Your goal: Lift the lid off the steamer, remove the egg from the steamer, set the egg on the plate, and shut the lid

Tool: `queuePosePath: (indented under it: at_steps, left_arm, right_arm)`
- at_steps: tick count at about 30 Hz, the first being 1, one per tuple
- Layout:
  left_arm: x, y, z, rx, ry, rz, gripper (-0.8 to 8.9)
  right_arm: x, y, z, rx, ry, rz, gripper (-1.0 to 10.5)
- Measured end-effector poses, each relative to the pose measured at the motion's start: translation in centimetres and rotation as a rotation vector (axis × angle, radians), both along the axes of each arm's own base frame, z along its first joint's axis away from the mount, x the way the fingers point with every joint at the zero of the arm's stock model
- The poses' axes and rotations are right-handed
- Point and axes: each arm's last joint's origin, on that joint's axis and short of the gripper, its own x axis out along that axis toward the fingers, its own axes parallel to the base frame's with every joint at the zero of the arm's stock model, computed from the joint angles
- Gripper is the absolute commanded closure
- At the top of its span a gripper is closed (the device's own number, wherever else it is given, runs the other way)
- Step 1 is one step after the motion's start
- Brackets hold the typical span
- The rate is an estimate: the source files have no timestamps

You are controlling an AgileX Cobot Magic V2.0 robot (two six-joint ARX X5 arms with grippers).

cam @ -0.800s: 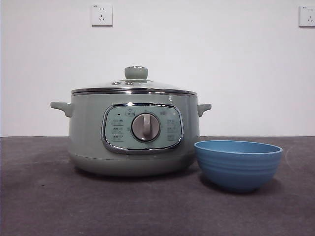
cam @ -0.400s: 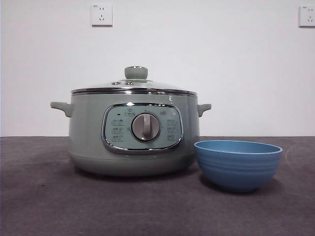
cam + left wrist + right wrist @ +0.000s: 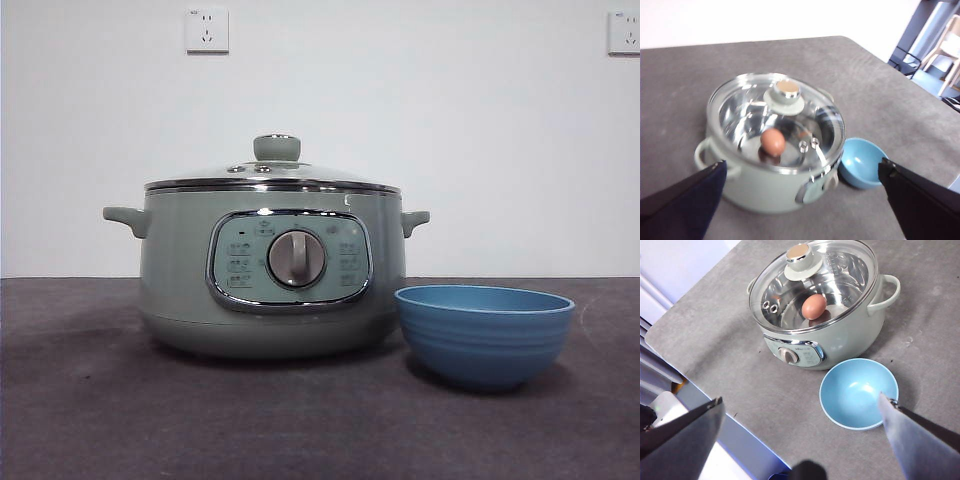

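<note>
The pale green steamer [image 3: 180, 270] stands on the grey table with its glass lid [image 3: 276, 150] closed on it. A brown egg [image 3: 772, 142] lies inside and shows through the lid in both wrist views [image 3: 814, 306]. The blue plate, a bowl [image 3: 484, 332], stands empty beside the steamer's right side. My left gripper [image 3: 802, 164] hangs open high above the steamer [image 3: 755, 195], holding nothing. My right gripper [image 3: 800, 400] is open and empty, high above the bowl [image 3: 859, 392] and the steamer's dial side [image 3: 840, 342]. Neither gripper shows in the front view.
The table's front edge [image 3: 700, 390] runs close to the steamer's dial side. Chairs [image 3: 950, 55] stand beyond the table's far corner. Two wall sockets [image 3: 206, 30] sit on the white wall behind.
</note>
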Motion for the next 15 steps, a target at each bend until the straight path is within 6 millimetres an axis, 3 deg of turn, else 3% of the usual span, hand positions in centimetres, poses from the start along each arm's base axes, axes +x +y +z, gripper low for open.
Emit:
queuePosePath:
  at_steps: [10, 15]
  left_arm:
    - [7.5, -4.3, -1.1, 0.023, -0.054, -0.069, 2.79]
    - [10.8, -7.3, -0.4, 0.083, -0.059, -0.049, 2.79]
  right_arm:
    - [1.2, 0.1, -0.5, -0.004, 0.051, -0.001, 4.1]
    - [1.7, 0.1, -0.7, -0.005, 0.069, -0.001, 4.1]
